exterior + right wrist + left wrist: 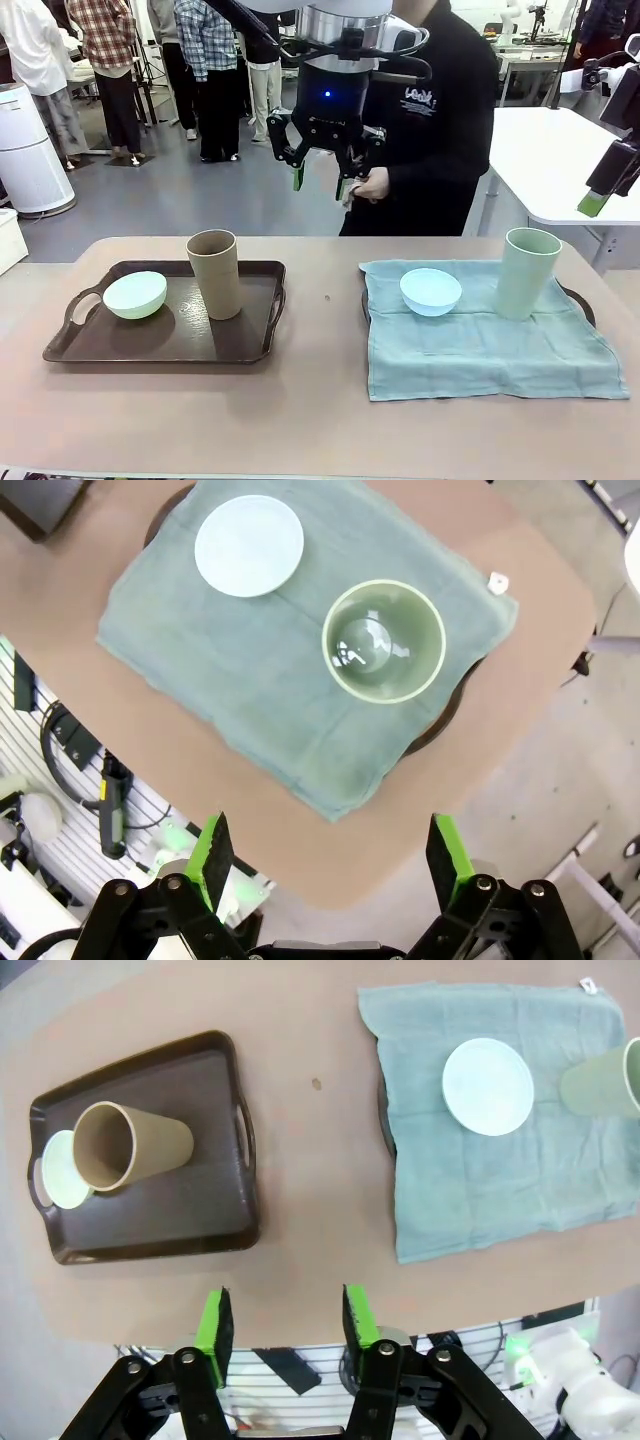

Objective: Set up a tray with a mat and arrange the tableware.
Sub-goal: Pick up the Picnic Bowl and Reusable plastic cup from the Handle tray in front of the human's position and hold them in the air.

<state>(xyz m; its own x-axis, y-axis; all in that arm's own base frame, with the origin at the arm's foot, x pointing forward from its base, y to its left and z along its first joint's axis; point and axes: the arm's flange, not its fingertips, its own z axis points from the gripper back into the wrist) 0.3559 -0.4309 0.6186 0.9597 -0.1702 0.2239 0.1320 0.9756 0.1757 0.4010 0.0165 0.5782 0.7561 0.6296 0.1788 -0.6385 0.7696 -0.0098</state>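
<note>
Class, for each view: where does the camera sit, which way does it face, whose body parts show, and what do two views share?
Front: robot's side, facing the person across the table; left gripper, right gripper show.
Left wrist: high up, facing down at brown tray; own fingers at bottom.
Right wrist: overhead, above pale green tumbler; own fingers at bottom.
Shared: light blue bowl, mat.

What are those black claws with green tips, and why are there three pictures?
Those are grippers, the hands of two robot arms. One picture looks across the table at a person. The other two come from a camera on each wrist, looking down past the fingers. The left gripper and right gripper are both open and hold nothing. On the table a brown tray carries a mint bowl and a tan cup. Beside it, a cloth carries a blue bowl and a green cup.
</note>
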